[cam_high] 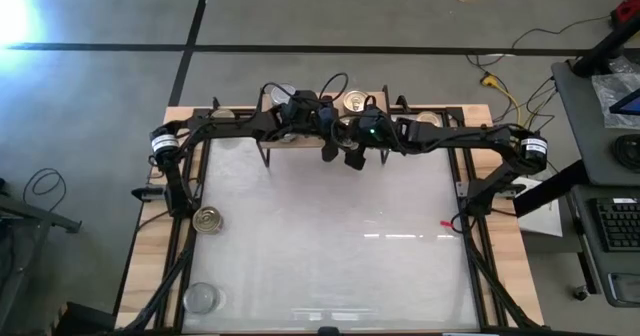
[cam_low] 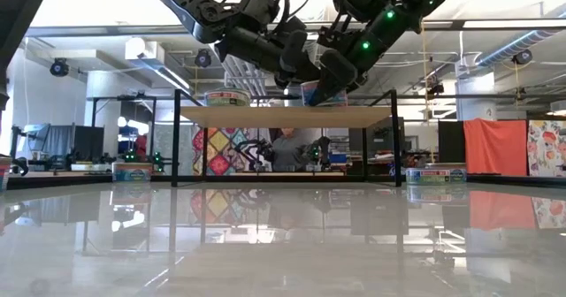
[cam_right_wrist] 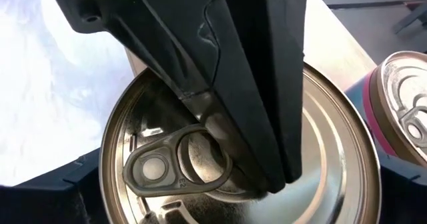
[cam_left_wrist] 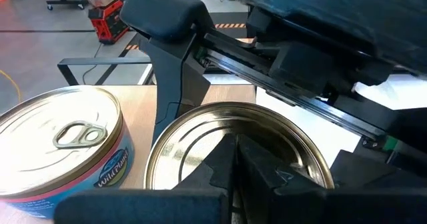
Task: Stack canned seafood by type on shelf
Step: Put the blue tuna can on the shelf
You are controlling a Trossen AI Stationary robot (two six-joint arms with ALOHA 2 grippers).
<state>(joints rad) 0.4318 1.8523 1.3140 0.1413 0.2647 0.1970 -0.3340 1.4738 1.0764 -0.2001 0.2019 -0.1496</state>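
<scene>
Matte black arms [cam_high: 240, 126], looped cables, green lights

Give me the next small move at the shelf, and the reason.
Probably lift the right gripper straight up off the gold-topped can. Its jaws stand open on either side of that can, which sits on the shelf beside another gold-topped can. The shut left gripper seems to rest tip-down on the lid, apparently steadying it.
</scene>
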